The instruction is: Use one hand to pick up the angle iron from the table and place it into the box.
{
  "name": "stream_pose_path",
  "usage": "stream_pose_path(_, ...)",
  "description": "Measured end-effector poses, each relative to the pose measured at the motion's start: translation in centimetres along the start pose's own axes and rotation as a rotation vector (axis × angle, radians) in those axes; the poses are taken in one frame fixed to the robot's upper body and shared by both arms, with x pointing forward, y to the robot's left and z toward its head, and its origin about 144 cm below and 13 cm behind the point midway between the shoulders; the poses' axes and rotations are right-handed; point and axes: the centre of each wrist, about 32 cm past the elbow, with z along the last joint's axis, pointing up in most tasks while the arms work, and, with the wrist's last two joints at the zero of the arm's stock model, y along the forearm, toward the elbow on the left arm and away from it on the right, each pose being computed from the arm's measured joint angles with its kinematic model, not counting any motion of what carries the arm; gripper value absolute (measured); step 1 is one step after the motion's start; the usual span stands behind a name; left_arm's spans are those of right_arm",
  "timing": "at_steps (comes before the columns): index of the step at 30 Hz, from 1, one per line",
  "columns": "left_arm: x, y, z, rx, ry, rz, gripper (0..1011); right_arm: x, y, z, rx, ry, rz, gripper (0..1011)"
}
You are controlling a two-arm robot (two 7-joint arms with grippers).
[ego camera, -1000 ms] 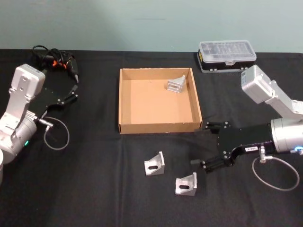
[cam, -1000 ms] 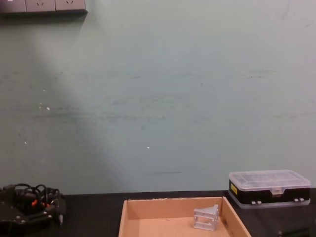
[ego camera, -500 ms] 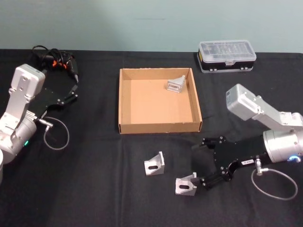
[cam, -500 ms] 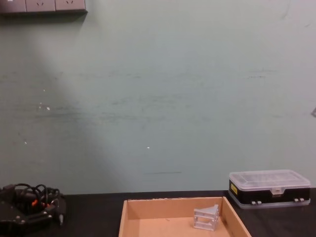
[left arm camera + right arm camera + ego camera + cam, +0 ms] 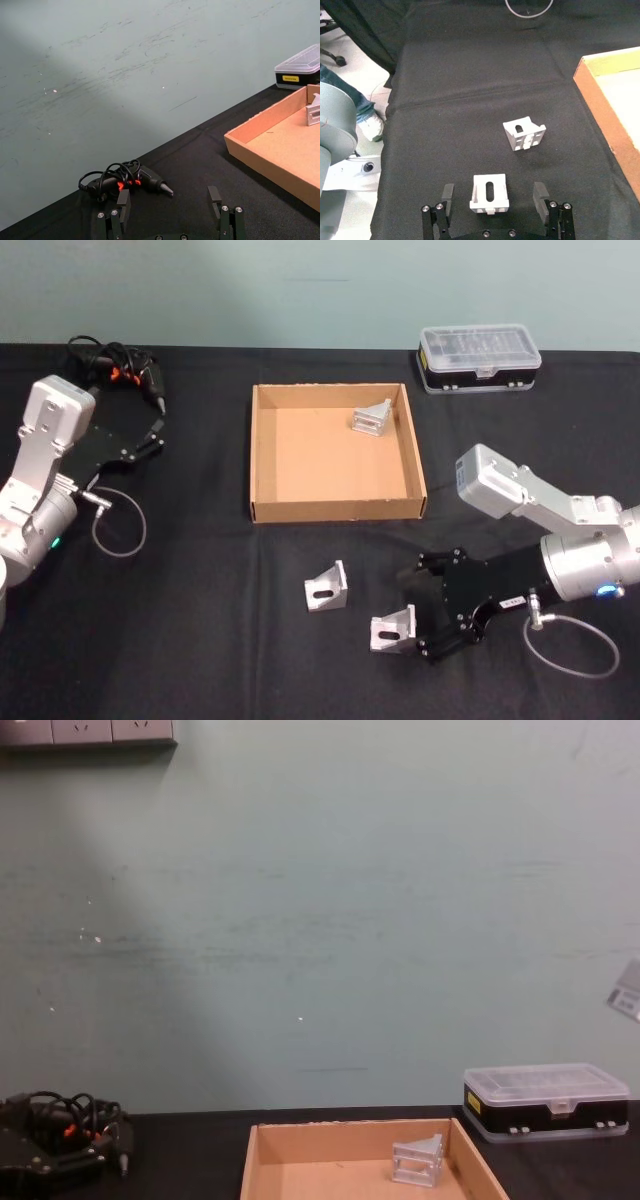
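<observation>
Right now the right gripper (image 5: pixel 413 612) sits low over the table (image 5: pixel 200 640), its claw spread wide with 1 finger on each side of an angle iron (image 5: pixel 393 630). The right wrist view shows neither finger touching it. That straddle looks like the set-up for a squeeze across the piece's 2 sides, approached from its 3 o'clock. The piece lies at about 5 o'clock from the box (image 5: pixel 335 508), near its front wall, so the carry should be short. A 2nd angle iron (image 5: pixel 326 587) lies at the box's 6 o'clock, apart from the claw. A 3rd angle iron (image 5: pixel 371 419) lies inside the box, in its 1 o'clock corner. The left gripper (image 5: pixel 152 438) is parked, claw wide, out at the box's 9 o'clock, away from the work.
</observation>
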Motion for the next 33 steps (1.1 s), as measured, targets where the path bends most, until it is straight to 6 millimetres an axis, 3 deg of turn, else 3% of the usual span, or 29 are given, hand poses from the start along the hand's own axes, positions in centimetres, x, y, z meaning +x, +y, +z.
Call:
stream_pose_path(13,0.0,0.0,0.0,0.0,0.0,0.0,1000,-0.3,1.3,-0.5,-0.031,0.004,0.017,1000)
stream_pose_path(26,0.0,0.0,0.0,0.0,0.0,0.0,1000,-0.1,1.4,-0.6,-0.041,0.008,0.02,997)
stream_pose_path(33,0.0,0.0,0.0,0.0,0.0,0.0,1000,0.0,1.4,-0.6,-0.037,0.008,0.024,837)
